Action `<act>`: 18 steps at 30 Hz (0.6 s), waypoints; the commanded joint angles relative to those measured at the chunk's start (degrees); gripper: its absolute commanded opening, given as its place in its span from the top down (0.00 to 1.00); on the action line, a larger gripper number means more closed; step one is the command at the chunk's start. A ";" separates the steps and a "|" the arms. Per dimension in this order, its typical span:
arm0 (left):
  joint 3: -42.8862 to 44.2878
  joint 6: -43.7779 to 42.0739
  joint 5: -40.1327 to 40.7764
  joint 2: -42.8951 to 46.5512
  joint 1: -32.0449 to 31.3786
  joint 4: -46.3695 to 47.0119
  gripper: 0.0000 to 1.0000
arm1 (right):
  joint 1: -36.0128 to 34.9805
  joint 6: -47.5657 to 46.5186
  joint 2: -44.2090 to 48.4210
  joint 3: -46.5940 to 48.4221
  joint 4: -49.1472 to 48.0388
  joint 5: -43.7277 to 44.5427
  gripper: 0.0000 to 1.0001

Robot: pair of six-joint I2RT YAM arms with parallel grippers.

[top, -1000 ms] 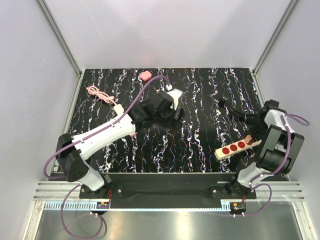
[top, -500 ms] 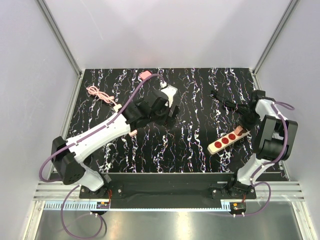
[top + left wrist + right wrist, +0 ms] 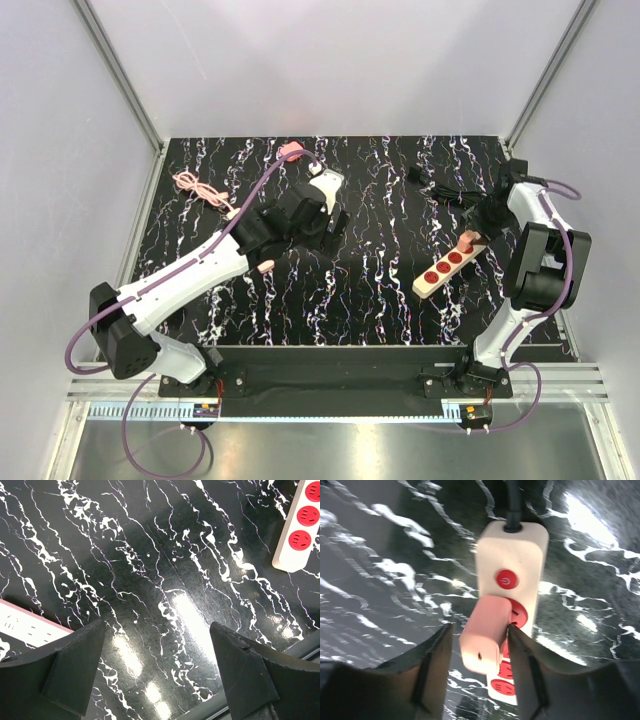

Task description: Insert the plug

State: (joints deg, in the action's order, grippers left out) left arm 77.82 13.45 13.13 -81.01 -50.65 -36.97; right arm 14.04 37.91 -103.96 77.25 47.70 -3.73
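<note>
insertion step, near its end: the plug [image 3: 484, 636] sits at the socket [image 3: 521, 614] beside the switch [image 3: 505, 579] on the power strip [image 3: 512, 545], right side of the desk [image 3: 380, 290]. its long axis stands off the strip's face, prong end into the socket. the right claw [image 3: 478, 628] straddles it, seemingly released, a gap showing. seating unclear; next calls for a straight press or a clean lift off. left claw [image 3: 157, 630] gapes, empty.

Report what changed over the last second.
The right arm swung away from its base, dragging the strip leftward and tilting it steeper; the right fingers now stand loose around the plug on it. The left arm drew left slightly, left fingers open, empty. The pink cable stayed put.
</note>
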 commanded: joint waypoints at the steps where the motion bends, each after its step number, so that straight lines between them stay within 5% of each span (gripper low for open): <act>1: 0.14 -0.89 1.73 1.91 0.20 2.69 0.09 | -0.42 0.15 1.48 4.66 -0.16 0.38 0.41; 11: -0.13 -1.06 2.25 2.70 0.20 2.61 0.08 | -0.42 -0.73 0.08 8.62 4.58 0.12 0.39; 18: -0.04 -0.97 2.08 2.88 0.29 2.61 0.08 | -0.33 -2.66 4.90 7.39 6.70 3.38 0.56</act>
State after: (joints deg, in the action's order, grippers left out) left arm 77.60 13.30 13.85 -80.29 -50.61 -36.38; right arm 13.91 36.40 -103.63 83.61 52.75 -2.11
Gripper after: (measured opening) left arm 0.912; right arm 0.454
